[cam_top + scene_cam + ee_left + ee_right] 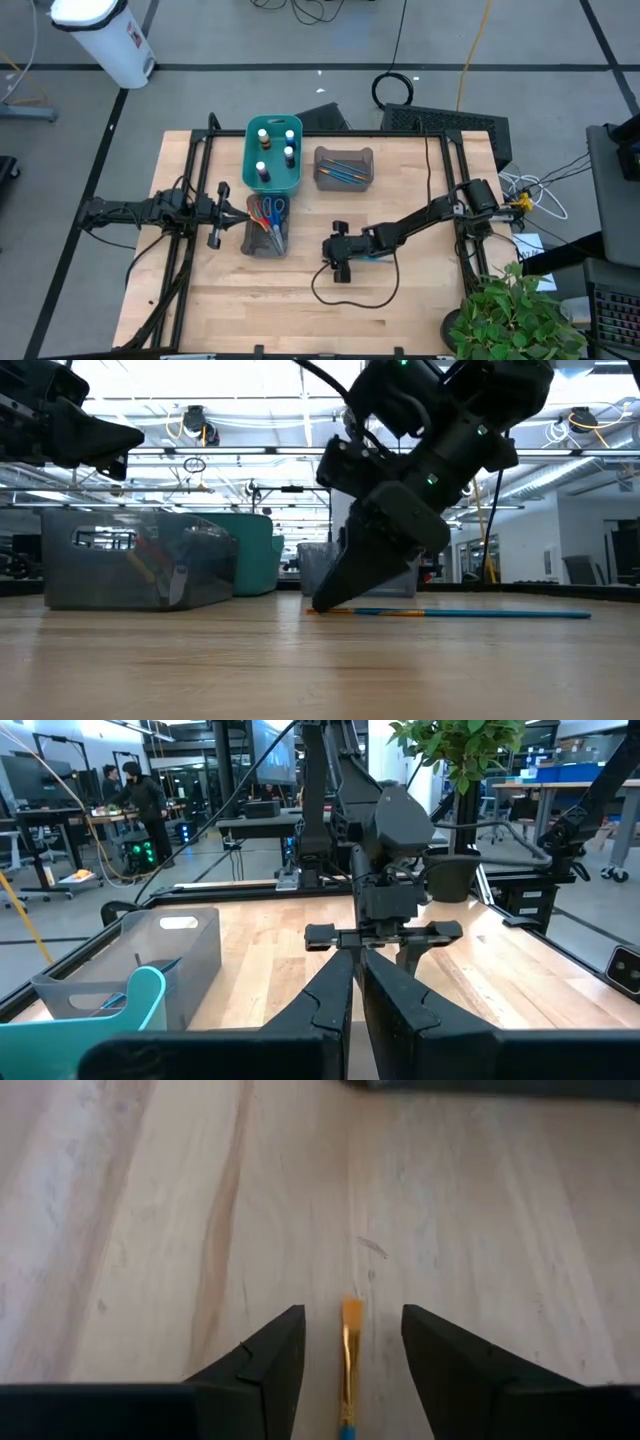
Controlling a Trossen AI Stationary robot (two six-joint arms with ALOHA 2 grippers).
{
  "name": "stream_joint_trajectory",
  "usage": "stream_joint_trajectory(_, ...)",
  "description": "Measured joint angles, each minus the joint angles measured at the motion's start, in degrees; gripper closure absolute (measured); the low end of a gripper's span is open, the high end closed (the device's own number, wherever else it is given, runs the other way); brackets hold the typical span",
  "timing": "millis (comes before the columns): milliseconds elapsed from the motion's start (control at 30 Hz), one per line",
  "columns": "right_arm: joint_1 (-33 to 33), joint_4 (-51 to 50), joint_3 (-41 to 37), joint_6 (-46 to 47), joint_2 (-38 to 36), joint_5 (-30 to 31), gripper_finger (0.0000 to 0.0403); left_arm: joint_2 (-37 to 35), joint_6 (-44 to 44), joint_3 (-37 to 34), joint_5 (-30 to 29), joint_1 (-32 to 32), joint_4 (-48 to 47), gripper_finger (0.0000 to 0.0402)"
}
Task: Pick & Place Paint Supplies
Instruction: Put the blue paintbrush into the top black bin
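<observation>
A thin brush with a blue handle (500, 614) and an orange bristle end (351, 1320) lies flat on the wooden table near its middle. My right gripper (352, 1312) slants down over the bristle end, open, one finger on either side of the brush with a gap to each. In the low view its fingertips (325, 603) reach down to the tabletop. My left gripper (357, 970) waits level at the table's left side, shut on nothing. The teal bin (272, 155) holds white-capped paint bottles. One grey bin (266, 225) holds scissors, and another (344, 167) holds brushes.
The three bins stand in a cluster at the table's far left-centre, the scissors bin right in front of my left gripper (232, 212). A cable (350, 295) loops over the table near my right gripper (336, 262). A potted plant (520, 315) stands at the near right corner.
</observation>
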Motion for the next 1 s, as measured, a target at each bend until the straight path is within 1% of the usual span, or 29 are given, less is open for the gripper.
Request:
stream_joint_trajectory(533, 0.09, 2.8, -1.73, -2.49, 0.16, 0.09, 0.0273, 0.0, 0.0, 0.0, 0.0, 0.0, 0.02, 0.0369)
stream_joint_trajectory(667, 0.09, 5.46, -1.73, -3.63, 1.31, 0.09, 0.0276, 0.0, 0.01, 0.0, -0.01, 0.0, 0.02, 0.0369)
stream_joint_trajectory(733, 0.09, 5.21, -1.73, -3.65, 1.31, 0.28, 0.0276, 0.0, 0.0, 0.0, 0.0, 0.02, 0.02, 0.0369)
stream_joint_trajectory(867, -0.13, 3.31, -1.73, -3.08, 1.31, 2.81, 0.0278, 0.0, 0.0, 0.01, 0.0, 0.0, 0.01, 0.0369)
stream_joint_trajectory(1000, -0.13, 3.89, -1.73, -3.48, 1.35, 1.63, 0.0287, 0.0, 0.0, 0.02, 0.0, 0.02, 0.0, 0.0369)
